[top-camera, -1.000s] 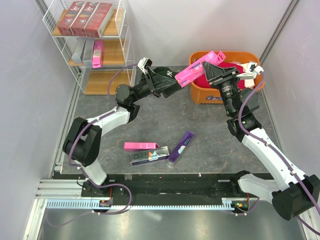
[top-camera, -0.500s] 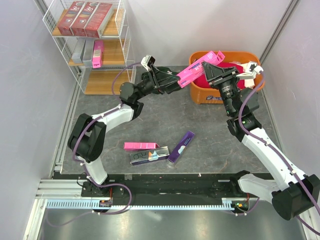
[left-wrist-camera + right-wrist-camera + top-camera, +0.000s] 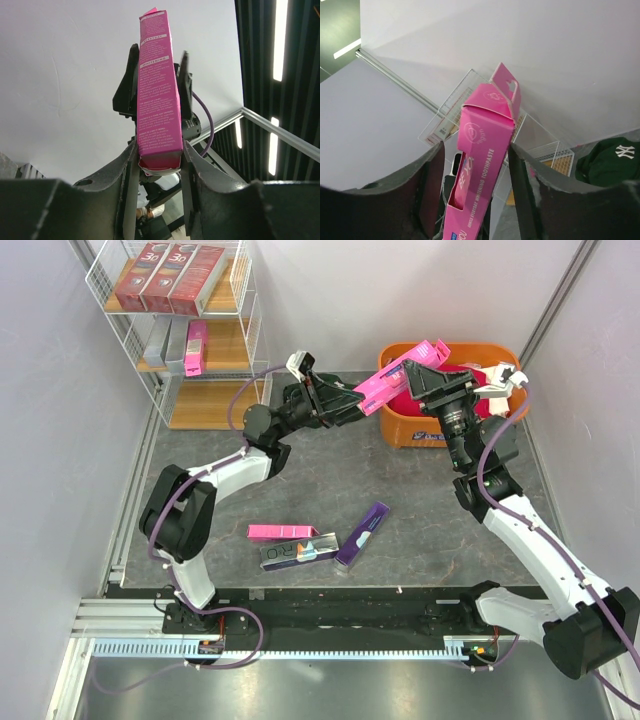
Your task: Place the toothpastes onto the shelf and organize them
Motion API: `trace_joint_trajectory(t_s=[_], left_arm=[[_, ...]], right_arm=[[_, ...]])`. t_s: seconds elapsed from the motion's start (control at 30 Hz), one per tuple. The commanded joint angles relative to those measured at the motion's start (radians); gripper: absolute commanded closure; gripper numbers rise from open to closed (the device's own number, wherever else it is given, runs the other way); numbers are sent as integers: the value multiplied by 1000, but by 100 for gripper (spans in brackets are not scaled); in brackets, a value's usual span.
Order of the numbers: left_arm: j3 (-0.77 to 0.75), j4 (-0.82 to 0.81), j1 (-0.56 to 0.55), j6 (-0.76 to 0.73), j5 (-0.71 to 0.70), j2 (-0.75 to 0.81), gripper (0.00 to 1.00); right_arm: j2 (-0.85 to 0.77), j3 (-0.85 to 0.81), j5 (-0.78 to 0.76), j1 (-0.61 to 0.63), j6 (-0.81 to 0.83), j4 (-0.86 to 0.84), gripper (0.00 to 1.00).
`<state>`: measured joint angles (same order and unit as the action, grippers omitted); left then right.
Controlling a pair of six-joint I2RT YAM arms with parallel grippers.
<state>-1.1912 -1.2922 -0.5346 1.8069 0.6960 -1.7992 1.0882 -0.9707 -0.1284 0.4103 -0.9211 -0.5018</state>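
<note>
Pink toothpaste (image 3: pixel 386 382) between both arms' jaws

left claw (image 3: pixel 159 150) advanced, now flanking pink toothpaste (image 3: pixel 157 85)

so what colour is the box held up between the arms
Hot pink box with white lettering; left wrist view shows it best.

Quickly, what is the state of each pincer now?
Left pincer: closed around the pink box end, gripping it.
Right pincer: opening, still around the pink box.
</note>
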Motion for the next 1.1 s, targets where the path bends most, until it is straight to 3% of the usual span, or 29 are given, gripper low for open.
trace_joint_trajectory(t_s=[0.0, 0.1, 0.27, 0.8, 0.97, 1.07], left_arm=[[24, -131, 5, 37, -38, 3, 78], [56, -136, 30, 26, -36, 20, 80], [171, -131, 99, 2, -29, 76, 81], [657, -139, 465, -35, 100, 382, 83], [734, -10, 633, -108, 161, 527, 84], [742, 149, 729, -182, 200, 599, 85]], right_arm=[[-5, 6, 6, 4, 8, -31, 27], [-11, 6, -5, 4, 14, -18, 14], [-10, 9, -14, 4, 19, -3, 2], [41, 4, 1, 4, 7, 6, 2], [53, 9, 9, 4, 2, 6, 2], [59, 12, 15, 4, 2, 8, 2]])
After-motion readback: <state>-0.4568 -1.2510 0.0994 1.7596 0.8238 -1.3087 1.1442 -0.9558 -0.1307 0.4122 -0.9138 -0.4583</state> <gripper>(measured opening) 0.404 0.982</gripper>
